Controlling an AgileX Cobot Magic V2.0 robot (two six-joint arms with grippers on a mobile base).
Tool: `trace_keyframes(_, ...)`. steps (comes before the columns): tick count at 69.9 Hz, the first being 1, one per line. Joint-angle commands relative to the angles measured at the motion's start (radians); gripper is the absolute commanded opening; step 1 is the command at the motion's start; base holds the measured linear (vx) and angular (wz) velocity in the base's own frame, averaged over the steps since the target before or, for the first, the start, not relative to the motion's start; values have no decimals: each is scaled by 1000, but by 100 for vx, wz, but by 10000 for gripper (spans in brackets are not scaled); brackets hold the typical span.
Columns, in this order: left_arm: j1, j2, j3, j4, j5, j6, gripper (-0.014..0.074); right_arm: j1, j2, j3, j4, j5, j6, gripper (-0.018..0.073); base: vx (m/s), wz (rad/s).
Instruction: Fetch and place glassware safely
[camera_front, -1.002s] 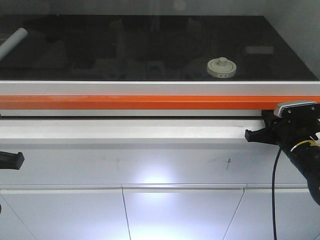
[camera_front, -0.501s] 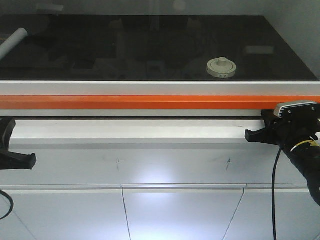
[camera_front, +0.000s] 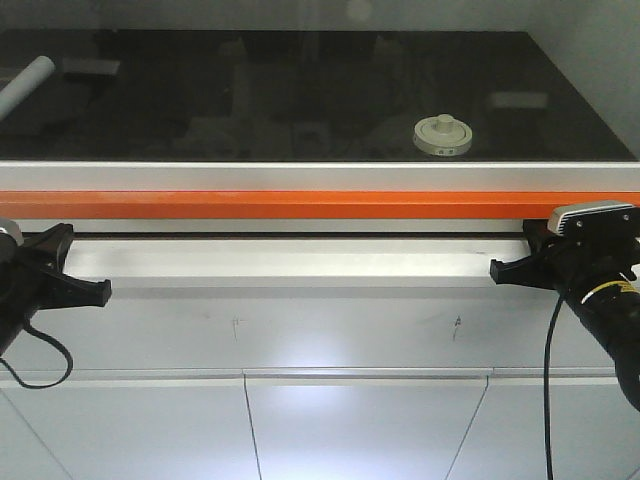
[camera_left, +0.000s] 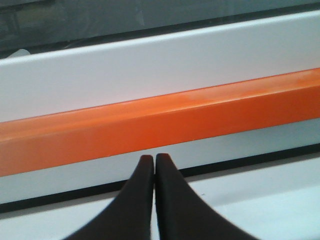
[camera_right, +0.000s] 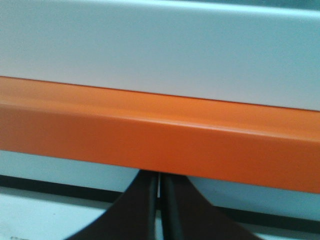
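The glassware, a squat jar with a cream-white knobbed lid, stands on the dark surface behind the glass pane, right of centre. My left gripper is shut and empty, its tips just below the orange bar at the far left. Over on the right, my right gripper is shut and empty too, and its tips slip under the orange bar. Both grippers are outside the pane, well below the jar.
The orange bar spans the full width beneath a white frame. A white ledge runs below it, with cabinet doors underneath. A white tube lies at the far left behind the glass.
My left gripper has come down and moved right, from the left edge to the ledge. The right gripper and the jar have not moved.
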Motion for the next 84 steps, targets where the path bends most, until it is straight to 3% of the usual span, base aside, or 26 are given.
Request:
trace_keyframes(1, -8, 16, -50, -9, -91, -5, -7, -5, -32, -51, 9, -120, -3, -1, 0, 0)
trace_keyframes(17, -8, 97, -118, -67, -95, -3, -7, -5, -32, -51, 9, -120, -3, -1, 0, 0)
trace_keyframes(46, -8, 133, -227, -68, -104, 3, -7, -5, -32, -51, 9, -120, -3, -1, 0, 0)
trace_keyframes(84, -8, 99, -229, -68, -117, 3, -7, -5, -48, -51, 9, -131, -3, -1, 0, 0)
